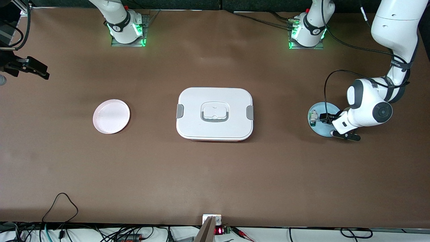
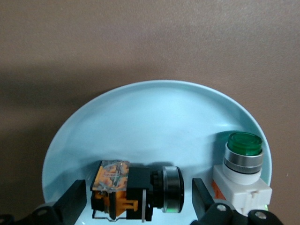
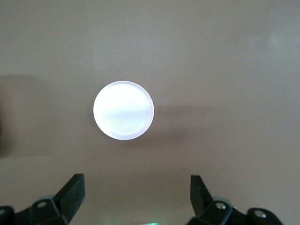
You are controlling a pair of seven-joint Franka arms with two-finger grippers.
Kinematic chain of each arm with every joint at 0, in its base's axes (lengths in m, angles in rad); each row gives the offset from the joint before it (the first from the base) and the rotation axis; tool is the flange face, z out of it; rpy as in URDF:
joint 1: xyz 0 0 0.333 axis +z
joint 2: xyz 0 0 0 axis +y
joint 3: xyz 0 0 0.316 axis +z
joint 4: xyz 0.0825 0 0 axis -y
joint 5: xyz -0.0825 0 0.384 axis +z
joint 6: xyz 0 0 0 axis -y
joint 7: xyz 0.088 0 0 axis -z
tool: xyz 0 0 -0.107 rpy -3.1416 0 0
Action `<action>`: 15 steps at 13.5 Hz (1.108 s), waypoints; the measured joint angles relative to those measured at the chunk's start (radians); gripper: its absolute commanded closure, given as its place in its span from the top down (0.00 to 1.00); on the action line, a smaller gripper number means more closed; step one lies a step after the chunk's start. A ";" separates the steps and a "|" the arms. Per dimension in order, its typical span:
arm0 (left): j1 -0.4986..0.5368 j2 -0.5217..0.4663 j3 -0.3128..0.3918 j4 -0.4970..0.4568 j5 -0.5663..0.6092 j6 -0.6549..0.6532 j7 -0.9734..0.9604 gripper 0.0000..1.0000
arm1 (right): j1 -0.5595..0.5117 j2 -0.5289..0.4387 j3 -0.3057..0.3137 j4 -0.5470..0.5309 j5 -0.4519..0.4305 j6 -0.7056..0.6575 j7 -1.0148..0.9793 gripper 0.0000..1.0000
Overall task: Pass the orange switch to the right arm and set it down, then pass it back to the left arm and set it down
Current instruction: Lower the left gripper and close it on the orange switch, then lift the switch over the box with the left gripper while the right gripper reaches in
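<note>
Both grippers stood with their jaws apart when we looked over the table. Our left gripper (image 1: 327,117) was down over the pale blue plate (image 1: 331,131) at the left arm's end of the table, its two fingers (image 2: 72,199) spread wide to either side of the orange switch (image 2: 133,190) without clearly touching it, so nothing was grasped. We saw in the left wrist view that the switch lay on its side on the blue plate, black body and round dark cap between the fingertips, an orange base and a glossy label at one end. Just beside it on the same plate lay the white part with the green cap (image 2: 241,173), on its side (its green top lit and shiny), apart from the switch. We found the right gripper (image 3: 136,197) high above the table, released and holding nothing, its fingers framing the pink plate (image 1: 111,116) from well above; the right arm (image 1: 114,16) waited, only its lower links at the base and its gripper at the left edge showing in the front view. The pink plate sat bare toward the right arm's end of the table. Between the two plates, at the middle of the brown table (image 1: 215,174), we noted the box (image 1: 215,113), lid on, grey clips at both ends, grey handle lying flat in its recess, a reddish edge showing along the side nearer the front camera.
</note>
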 measured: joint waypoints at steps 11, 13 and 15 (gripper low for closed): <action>0.023 -0.086 -0.071 0.069 -0.036 -0.300 -0.026 0.17 | 0.000 0.005 -0.001 0.000 -0.001 0.000 0.000 1.00; 0.023 -0.148 -0.107 0.121 -0.098 -0.486 -0.106 0.17 | -0.001 0.008 -0.001 0.000 -0.001 0.000 0.000 1.00; 0.022 -0.195 -0.156 0.171 -0.190 -0.670 -0.240 0.17 | -0.001 0.014 -0.003 0.000 -0.001 0.009 0.000 1.00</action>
